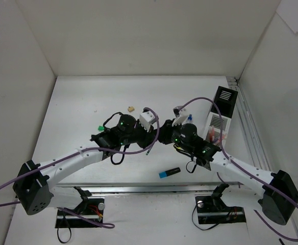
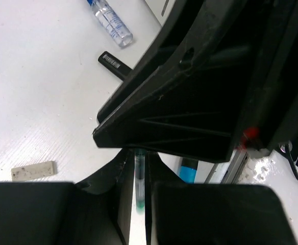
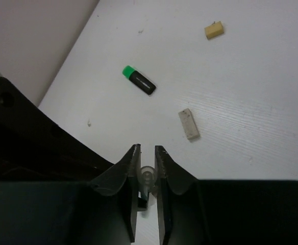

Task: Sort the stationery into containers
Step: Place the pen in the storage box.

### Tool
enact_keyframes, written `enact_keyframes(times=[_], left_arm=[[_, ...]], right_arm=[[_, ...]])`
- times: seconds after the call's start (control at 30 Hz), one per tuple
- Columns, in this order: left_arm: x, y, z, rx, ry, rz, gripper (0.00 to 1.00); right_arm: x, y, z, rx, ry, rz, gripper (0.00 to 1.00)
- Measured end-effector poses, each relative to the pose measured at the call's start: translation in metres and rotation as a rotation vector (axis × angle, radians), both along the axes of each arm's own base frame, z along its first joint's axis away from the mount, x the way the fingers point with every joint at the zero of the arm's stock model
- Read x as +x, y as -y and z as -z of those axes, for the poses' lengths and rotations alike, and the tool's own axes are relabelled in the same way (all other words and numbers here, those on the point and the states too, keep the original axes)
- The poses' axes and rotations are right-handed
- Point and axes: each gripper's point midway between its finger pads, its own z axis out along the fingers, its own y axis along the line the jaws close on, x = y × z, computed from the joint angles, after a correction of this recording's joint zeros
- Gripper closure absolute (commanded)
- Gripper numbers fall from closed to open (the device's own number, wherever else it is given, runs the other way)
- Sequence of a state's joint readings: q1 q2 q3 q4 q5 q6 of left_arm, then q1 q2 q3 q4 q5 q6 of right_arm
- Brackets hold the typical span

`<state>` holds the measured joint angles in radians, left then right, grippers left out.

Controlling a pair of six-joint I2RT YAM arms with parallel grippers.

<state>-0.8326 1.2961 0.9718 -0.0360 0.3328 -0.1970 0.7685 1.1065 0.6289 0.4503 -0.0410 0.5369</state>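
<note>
- The organizer (image 1: 225, 97) is standing along the right edge of the table, within the right arm's reach, which is probably why anything picked up on the left is having to cross over; something red-orange is already showing in its nearest white section
- The two arms are meeting nose to nose at mid-table, in what looks like a hand-over of one item from the left side to the right
- The left gripper (image 2: 139, 155) is clenching a thin pen (image 2: 139, 186) between its fingers, with the jaws drawn to a narrow slit; the pen's green tip is pointing back toward the wrist, so the far end is sticking out for the other arm
- The right gripper (image 3: 147, 153) is sitting with its jaws nearly together around a clear tube end, seemingly the same pen, and is still closing on it, not yet gripping it
- The glue bottle (image 2: 110, 21) is lying flat on the table beyond the arms, unsorted
- The blue highlighter (image 1: 169, 172) is lying near the front edge, and the green-capped highlighter (image 3: 139, 81) is lying well to the left
- The white eraser (image 3: 189, 124) and tan eraser (image 3: 214, 29) are lying apart on the open table, waiting their turn
</note>
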Motion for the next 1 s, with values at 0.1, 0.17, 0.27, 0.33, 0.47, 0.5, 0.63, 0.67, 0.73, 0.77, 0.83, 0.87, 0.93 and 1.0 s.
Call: enact_keyframes(times=[0.1, 0.17, 0.27, 0.33, 0.47, 0.5, 0.63, 0.67, 0.73, 0.77, 0.83, 0.87, 0.93, 1.0], left_arm=[[0.001, 0.000, -0.002, -0.006, 0.008, -0.004, 0.98], [0.003, 0.001, -0.005, -0.012, 0.018, -0.014, 0.67], [0.008, -0.002, -0.004, -0.002, 0.020, -0.054, 0.02], [0.014, -0.009, -0.001, 0.014, 0.012, -0.116, 0.01], [0.033, -0.041, 0.004, 0.049, -0.029, -0.300, 0.00], [0.039, -0.052, 0.005, 0.051, -0.047, -0.358, 0.01], [0.074, -0.122, 0.005, -0.006, -0.135, -0.651, 0.01], [0.078, -0.140, 0.010, -0.022, -0.162, -0.713, 0.01], [0.084, -0.176, 0.028, -0.039, -0.227, -0.833, 0.00], [0.085, -0.189, 0.037, -0.043, -0.260, -0.880, 0.01], [0.083, -0.210, 0.057, -0.046, -0.334, -0.957, 0.01], [0.082, -0.218, 0.066, -0.047, -0.370, -0.985, 0.00], [0.081, -0.226, 0.080, -0.051, -0.437, -1.027, 0.01], [0.084, -0.230, 0.090, -0.058, -0.488, -1.052, 0.00]], right_arm=[[0.000, -0.004, -0.008, 0.022, 0.010, 0.005, 1.00], [0.001, -0.003, -0.011, 0.026, 0.018, 0.014, 1.00], [0.003, 0.010, -0.016, -0.004, 0.045, 0.067, 1.00], [0.005, 0.030, -0.026, -0.039, 0.079, 0.139, 1.00], [0.004, 0.088, -0.062, -0.092, 0.186, 0.336, 1.00], [0.002, 0.107, -0.071, -0.104, 0.214, 0.398, 1.00], [-0.013, 0.182, -0.095, -0.159, 0.280, 0.649, 1.00], [-0.018, 0.201, -0.099, -0.173, 0.292, 0.714, 1.00], [-0.026, 0.230, -0.102, -0.213, 0.302, 0.823, 1.00], [-0.030, 0.244, -0.102, -0.242, 0.303, 0.879, 1.00], [-0.034, 0.259, -0.100, -0.283, 0.299, 0.941, 1.00], [-0.035, 0.265, -0.097, -0.312, 0.295, 0.967, 1.00], [-0.035, 0.272, -0.093, -0.359, 0.283, 1.000, 1.00], [-0.032, 0.275, -0.087, -0.400, 0.267, 1.015, 1.00]])
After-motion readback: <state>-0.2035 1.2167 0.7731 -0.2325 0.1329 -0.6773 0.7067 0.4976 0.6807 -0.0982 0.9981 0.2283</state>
